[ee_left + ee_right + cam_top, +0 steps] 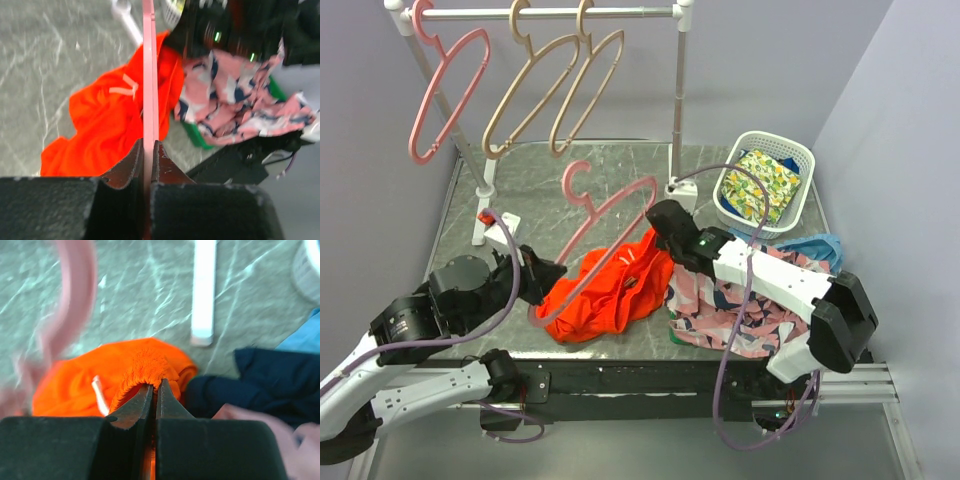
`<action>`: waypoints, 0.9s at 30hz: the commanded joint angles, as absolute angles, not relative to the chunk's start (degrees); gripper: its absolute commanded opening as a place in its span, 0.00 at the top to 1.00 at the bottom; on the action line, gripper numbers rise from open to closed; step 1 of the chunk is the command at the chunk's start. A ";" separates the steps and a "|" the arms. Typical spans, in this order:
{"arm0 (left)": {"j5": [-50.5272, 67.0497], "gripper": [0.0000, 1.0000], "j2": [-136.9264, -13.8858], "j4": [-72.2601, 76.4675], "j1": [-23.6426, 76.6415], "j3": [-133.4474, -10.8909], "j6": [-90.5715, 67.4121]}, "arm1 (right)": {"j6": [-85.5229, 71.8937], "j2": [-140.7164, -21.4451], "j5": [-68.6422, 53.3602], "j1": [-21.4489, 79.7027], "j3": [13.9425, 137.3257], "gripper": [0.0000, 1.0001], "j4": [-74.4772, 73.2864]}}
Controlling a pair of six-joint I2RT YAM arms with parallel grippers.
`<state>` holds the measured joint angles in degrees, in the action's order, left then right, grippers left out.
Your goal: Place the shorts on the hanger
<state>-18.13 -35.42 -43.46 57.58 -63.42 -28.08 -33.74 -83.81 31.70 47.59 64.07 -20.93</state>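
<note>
Nearest the table's front edge, the left gripper was clamped shut on the thin pink hanger, its jaws pinching the plastic low on one arm. The hanger slanted up and away over the marbled table, with its hook at the far end, off the surface. Just beside it the orange-red shorts lay mostly heaped on the table, white drawstring showing. One edge was drawn up to the right gripper, whose fingers were closed tight on a bunched fold of the fabric. To the right lay the pink, navy and white patterned garment, touching the shorts. Farther back stood a white basket holding a yellow-green floral cloth, and a rail carrying another pink hanger and two tan hangers. The step in hand looked like bringing shorts and hanger together, and nothing was draped yet. The next move probably called for lifting the gripped edge higher and carrying it across the hanger's bar while the left arm kept that bar steady and clear of the heap.
</note>
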 commanded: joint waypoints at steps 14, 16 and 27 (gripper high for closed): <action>-9.32 0.99 -36.56 -58.80 57.83 -69.96 -28.83 | -26.72 -91.23 29.80 42.71 73.38 1.00 -18.36; -8.44 0.99 -37.26 -58.27 57.83 -69.61 -27.95 | -26.89 -90.97 29.62 42.71 73.21 1.00 -18.37; -9.31 0.99 -40.34 -56.25 57.83 -68.55 -27.42 | -28.04 -88.95 26.46 44.02 73.48 1.00 -19.60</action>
<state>-8.88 -40.10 -59.42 57.58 -67.83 -28.16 -27.59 -91.53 27.53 43.09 70.96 -20.36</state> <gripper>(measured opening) 0.069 0.026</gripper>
